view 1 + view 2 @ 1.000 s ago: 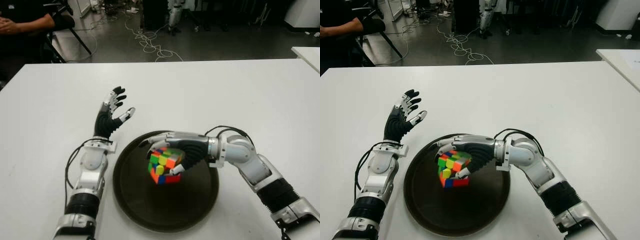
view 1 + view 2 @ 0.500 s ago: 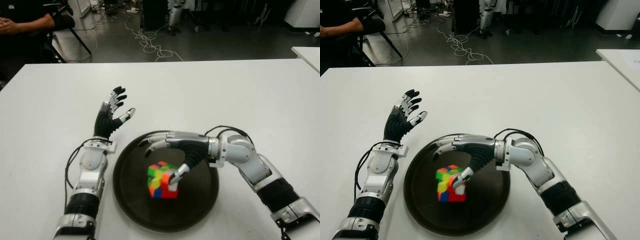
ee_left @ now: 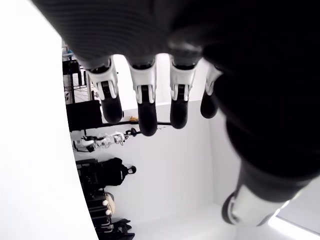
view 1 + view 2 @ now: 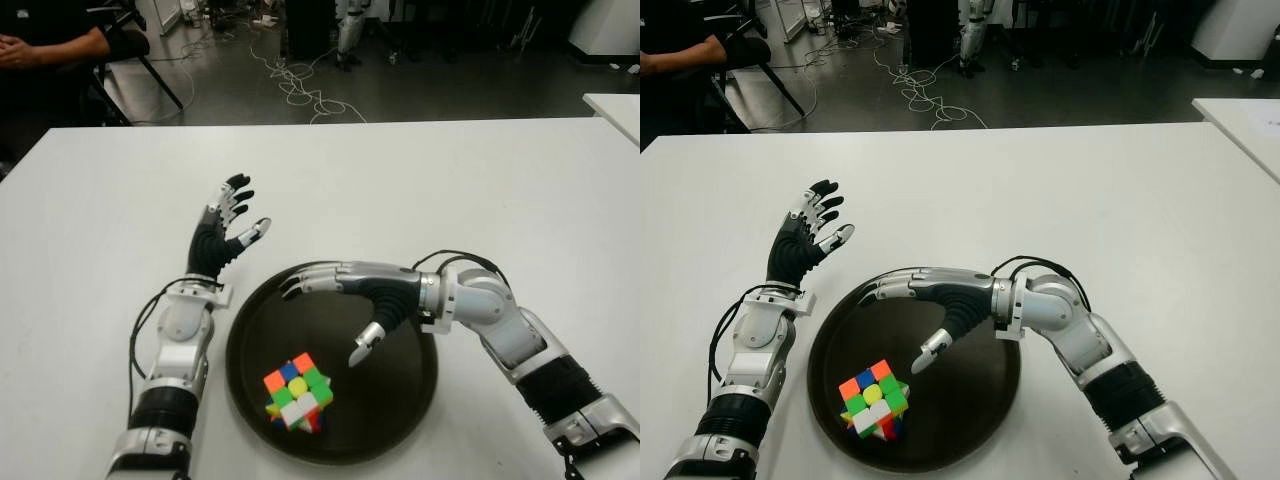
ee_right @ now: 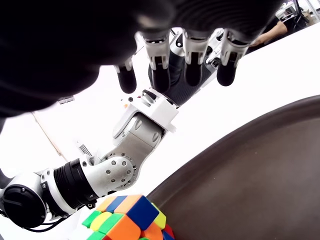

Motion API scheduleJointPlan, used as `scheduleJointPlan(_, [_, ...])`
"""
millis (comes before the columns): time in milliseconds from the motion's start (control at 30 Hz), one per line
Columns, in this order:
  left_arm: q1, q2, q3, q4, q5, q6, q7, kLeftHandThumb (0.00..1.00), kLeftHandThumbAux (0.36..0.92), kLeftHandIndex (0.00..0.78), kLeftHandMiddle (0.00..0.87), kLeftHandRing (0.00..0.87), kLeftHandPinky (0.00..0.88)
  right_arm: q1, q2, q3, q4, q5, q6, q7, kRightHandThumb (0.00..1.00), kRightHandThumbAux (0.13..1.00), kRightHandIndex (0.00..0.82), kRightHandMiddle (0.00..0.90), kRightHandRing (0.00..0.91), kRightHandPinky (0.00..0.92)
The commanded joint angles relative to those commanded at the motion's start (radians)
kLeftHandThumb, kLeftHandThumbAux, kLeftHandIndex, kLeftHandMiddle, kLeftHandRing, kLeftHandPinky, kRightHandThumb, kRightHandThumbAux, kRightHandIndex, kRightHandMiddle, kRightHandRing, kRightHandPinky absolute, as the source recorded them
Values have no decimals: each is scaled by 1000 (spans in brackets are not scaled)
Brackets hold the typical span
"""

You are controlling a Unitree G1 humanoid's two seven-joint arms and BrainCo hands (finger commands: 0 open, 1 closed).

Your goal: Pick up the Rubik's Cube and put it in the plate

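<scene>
Cube in the plate, both hands empty.
Eye views: Rubik's Cube (image 4: 297, 391) sits tilted in the dark plate (image 4: 400, 385), toward its near-left rim, on the white worktop (image 4: 420, 190). Right hand (image 4: 345, 300) hovers over the plate, fingers spread, clear of the cube. Left hand (image 4: 225, 228) stands open beside the plate's left rim.
Wrist views: each hand's fingers extended, holding nothing.

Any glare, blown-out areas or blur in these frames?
Eye views: even light, Rubik's Cube sharp in the dark plate, mild sheen on the white table. Left wrist view: background blown out white, left hand backlit, dark. Right wrist view: right hand a near-black mass up close; the table beyond washes out white.
</scene>
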Motion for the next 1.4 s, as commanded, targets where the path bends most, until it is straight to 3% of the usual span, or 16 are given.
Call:
scheduleJointPlan(300, [5, -1, 0, -14, -7, 25, -4, 40, 770, 71, 131, 115, 117, -1, 14, -10, 27, 57, 0, 17, 0, 246, 0, 0, 0, 0])
scheduleJointPlan(633, [6, 4, -3, -15, 22, 19, 21, 29, 739, 74, 127, 117, 126, -48, 33, -37, 90, 147, 25, 64, 0, 241, 0, 0, 0, 0])
scheduleJointPlan(833, [6, 4, -3, -14, 36, 22, 39, 29, 715, 74, 132, 122, 124, -139, 52, -153, 238, 239, 53, 55, 0, 284, 0, 1, 0, 0])
scheduleJointPlan(967, [6, 1, -3, -11, 47, 15, 55, 33, 693, 75, 138, 126, 128, -184, 76, -262, 462, 264, 7, -33, 0, 357, 40, 66, 49, 39])
scheduleJointPlan(1000, [6, 0, -4, -12, 51, 12, 60, 33, 691, 76, 139, 127, 128, -176, 108, -292, 485, 266, 32, -110, 0, 368, 48, 78, 61, 48])
scheduleJointPlan(1067, [6, -1, -5, -15, 56, 12, 67, 29, 681, 80, 143, 128, 130, -154, 160, -338, 490, 280, 83, -222, 0, 459, 118, 165, 159, 176])
scheduleJointPlan(1133, [6, -1, -5, -18, 58, 15, 70, 30, 682, 82, 144, 130, 130, -138, 188, -365, 480, 293, 115, -273, 0, 511, 154, 214, 215, 244])
scheduleJointPlan(1167, [7, -1, -6, -21, 59, 18, 72, 30, 682, 82, 145, 131, 130, -107, 209, -392, 405, 335, 231, -326, 0, 530, 167, 233, 236, 270])
scheduleJointPlan(1233, [8, -1, -6, -25, 61, 23, 74, 34, 691, 83, 148, 133, 128, -74, 232, -422, 309, 381, 378, -390, 0, 602, 205, 286, 301, 337])
scheduleJointPlan(1267, [7, 0, -6, -24, 61, 24, 75, 36, 694, 83, 149, 134, 127, -48, 247, -436, 215, 421, 512, -447, 0, 629, 219, 306, 326, 362])
scheduleJointPlan(1300, [6, 0, -6, -23, 62, 24, 76, 37, 697, 84, 152, 135, 127, -33, 256, -442, 154, 443, 596, -482, 4, 674, 237, 330, 359, 391])
scheduleJointPlan(1367, [3, 1, -5, -18, 61, 22, 75, 39, 703, 85, 156, 137, 132, -9, 281, -448, 59, 461, 712, -554, 16, 722, 253, 353, 391, 421])
scheduleJointPlan(1400, [1, 1, -4, -15, 60, 23, 74, 40, 705, 86, 157, 139, 135, 5, 299, -442, 20, 438, 719, -589, 23, 742, 259, 362, 404, 433])
